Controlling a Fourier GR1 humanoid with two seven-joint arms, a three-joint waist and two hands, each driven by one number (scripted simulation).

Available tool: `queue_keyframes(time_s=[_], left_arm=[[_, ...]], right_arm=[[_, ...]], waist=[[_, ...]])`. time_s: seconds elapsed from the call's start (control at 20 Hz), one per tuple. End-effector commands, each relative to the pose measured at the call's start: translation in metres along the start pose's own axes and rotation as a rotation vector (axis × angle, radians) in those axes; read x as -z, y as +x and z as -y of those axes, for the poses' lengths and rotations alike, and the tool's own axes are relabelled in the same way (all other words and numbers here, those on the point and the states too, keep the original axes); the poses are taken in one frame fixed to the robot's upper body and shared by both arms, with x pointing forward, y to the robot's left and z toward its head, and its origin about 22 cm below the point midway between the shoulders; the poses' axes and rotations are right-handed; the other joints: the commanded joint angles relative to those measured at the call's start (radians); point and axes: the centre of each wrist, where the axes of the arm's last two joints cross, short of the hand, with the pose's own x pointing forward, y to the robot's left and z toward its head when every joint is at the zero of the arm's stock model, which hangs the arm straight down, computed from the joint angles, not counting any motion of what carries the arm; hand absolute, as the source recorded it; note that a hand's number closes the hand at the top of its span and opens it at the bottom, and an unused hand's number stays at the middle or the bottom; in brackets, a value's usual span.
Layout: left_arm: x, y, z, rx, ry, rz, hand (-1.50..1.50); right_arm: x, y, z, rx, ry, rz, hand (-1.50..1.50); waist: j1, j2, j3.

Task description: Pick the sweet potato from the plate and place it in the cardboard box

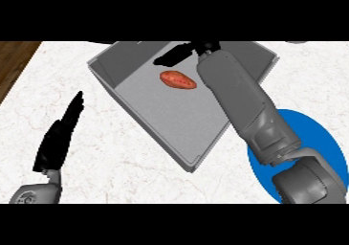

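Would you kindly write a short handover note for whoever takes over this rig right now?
Left hand: open, resting at the left on the counter, holding nothing.
Right hand: reached over the box, fingers open, holding nothing.
Sweet potato: lying on the floor of the cardboard box, apart from the hand.
Blue plate: at the right, partly hidden by the right forearm.
Done: pick and place.
Left: draw the right arm back.

A white marbled counter (pixel 135 158) with faint veining fills nearly the whole view under even, soft light, while a strip of dark brown wooden floor (pixel 11 62) shows beyond its edge at the upper left.
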Motion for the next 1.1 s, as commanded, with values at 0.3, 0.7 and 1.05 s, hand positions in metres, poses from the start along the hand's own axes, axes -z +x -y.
queue_keyframes(time_s=[0.3, 0.7, 1.05], left_arm=[[-0.015, -0.008, 0.001, 0.000, 0.032, -0.014, 0.00], [-0.007, -0.007, -0.012, -0.012, 0.047, -0.020, 0.00], [0.002, 0.001, -0.003, -0.013, 0.036, -0.011, 0.00]], right_arm=[[0.002, -0.034, 0.078, 0.355, -0.242, 0.002, -1.50], [-0.026, -0.093, 0.181, 0.374, -0.393, -0.060, -1.50], [-0.064, -0.137, 0.233, 0.349, -0.341, -0.008, -1.50]], waist=[[-0.025, -0.005, 0.001], [-0.039, -0.004, 0.001], [-0.031, 0.002, 0.002]])
